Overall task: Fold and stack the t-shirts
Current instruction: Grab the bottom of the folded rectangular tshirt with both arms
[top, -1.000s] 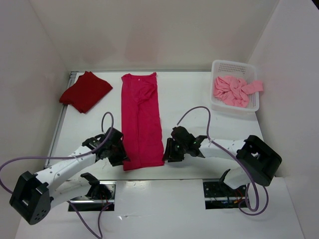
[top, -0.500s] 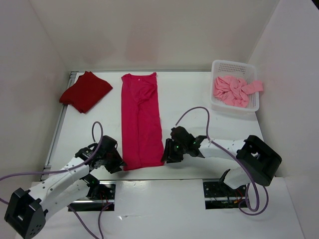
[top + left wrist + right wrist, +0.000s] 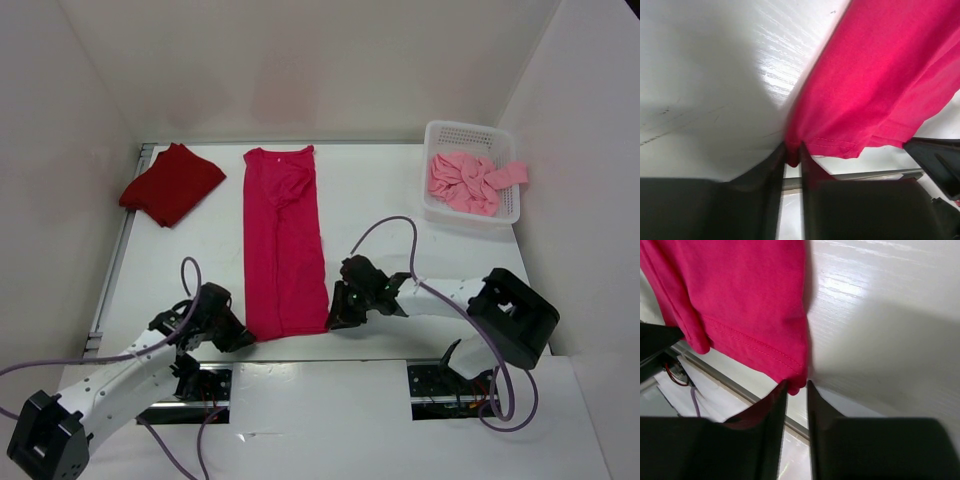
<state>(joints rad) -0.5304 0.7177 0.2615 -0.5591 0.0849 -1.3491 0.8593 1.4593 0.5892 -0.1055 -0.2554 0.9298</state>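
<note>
The bright crimson-pink t-shirt (image 3: 283,240) lies folded into a long strip down the middle of the table. My left gripper (image 3: 243,340) is at its near left hem corner. In the left wrist view, that corner of the crimson cloth (image 3: 880,80) sits pinched between the jaws of the left gripper (image 3: 793,152). My right gripper (image 3: 333,318) is at the near right corner. There the crimson hem (image 3: 740,295) fills the narrow gap of the right gripper (image 3: 796,386). The dark red t-shirt (image 3: 172,183) lies folded at the back left. The salmon pink t-shirt (image 3: 465,180) is crumpled in the basket.
A white perforated basket (image 3: 468,127) stands at the back right, one pink sleeve hanging over its right rim. White walls close in the table on three sides. The table's metal front edge (image 3: 865,175) runs just on the near side of both grippers.
The left arm has drawn back toward the near edge, bringing its gripper to the shirt's near left corner. Both pairs of jaws have narrowed onto the hem corners.
</note>
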